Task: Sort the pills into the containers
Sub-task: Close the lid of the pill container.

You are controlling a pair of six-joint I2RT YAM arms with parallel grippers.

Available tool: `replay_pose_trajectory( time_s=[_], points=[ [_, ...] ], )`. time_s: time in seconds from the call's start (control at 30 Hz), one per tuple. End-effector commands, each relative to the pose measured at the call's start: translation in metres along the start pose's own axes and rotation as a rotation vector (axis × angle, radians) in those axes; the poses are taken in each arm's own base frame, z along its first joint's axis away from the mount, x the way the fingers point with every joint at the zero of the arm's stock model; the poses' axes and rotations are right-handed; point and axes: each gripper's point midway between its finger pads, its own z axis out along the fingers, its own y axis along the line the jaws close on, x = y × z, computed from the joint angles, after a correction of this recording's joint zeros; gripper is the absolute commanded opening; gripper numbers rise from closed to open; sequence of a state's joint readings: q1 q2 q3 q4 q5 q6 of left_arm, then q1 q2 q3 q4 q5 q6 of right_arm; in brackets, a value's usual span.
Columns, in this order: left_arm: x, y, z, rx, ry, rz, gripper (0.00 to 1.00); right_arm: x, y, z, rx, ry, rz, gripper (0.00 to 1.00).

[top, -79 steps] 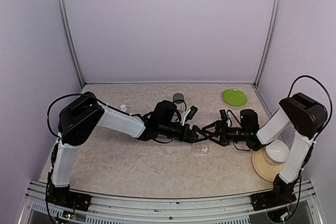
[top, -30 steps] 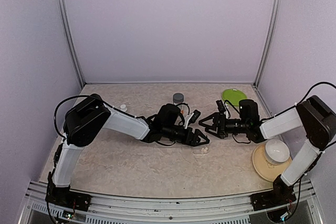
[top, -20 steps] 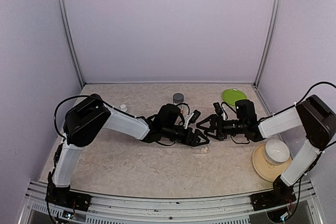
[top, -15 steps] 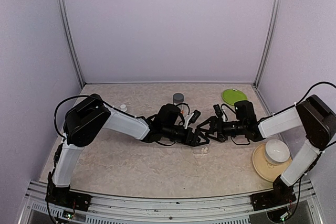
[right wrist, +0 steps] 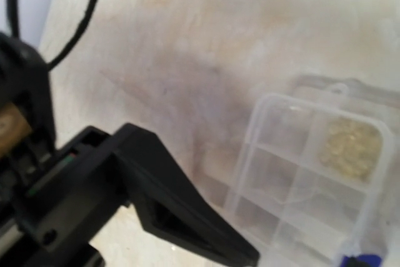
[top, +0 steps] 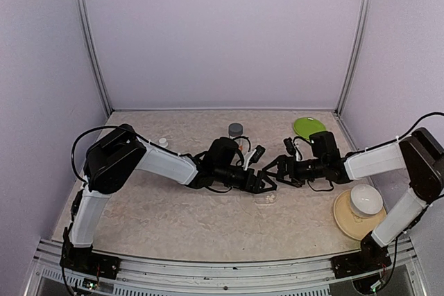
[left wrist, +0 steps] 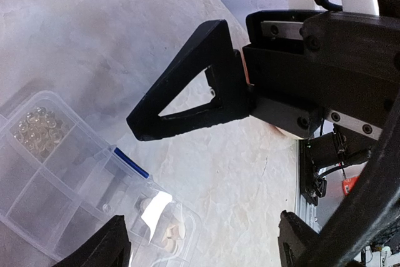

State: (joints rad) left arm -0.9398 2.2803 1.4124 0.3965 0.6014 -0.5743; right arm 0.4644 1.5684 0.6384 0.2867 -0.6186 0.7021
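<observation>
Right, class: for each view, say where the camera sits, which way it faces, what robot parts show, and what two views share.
Top external: high behind the bases, looking down over the table; left arm and right arm show.
Left wrist: on the left wrist, facing down at the pill box; own jaws at the bottom, right arm's finger ahead.
Right wrist: on the right wrist, facing down at the pill box; left arm's finger in front.
Shared: both wrist views show the box's pale beads.

My fingers (left wrist: 103, 251) are matte black. The table (top: 173, 220) is beige, veined like pale marble. The pill box (left wrist: 62, 179) is clear, its beads (left wrist: 37, 130) pale yellow, one edge tab (left wrist: 131, 162) dark blue. The plate (top: 309, 127) is bright green, the walls (top: 222, 32) lilac.
</observation>
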Motion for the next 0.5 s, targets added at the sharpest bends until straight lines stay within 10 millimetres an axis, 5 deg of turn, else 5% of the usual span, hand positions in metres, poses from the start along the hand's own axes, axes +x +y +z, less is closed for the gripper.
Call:
replay_pose_trajectory(
  time_s=[0.0, 0.47],
  points=[
    [0.011, 0.004, 0.001, -0.012, 0.022, -0.005, 0.8, 0.006, -0.004, -0.003, 0.038, 0.015, -0.031, 1.0],
    [0.01, 0.003, 0.0, -0.012, 0.018, -0.004, 0.79, 0.019, -0.025, 0.013, 0.05, 0.047, -0.008, 1.0]
  ],
)
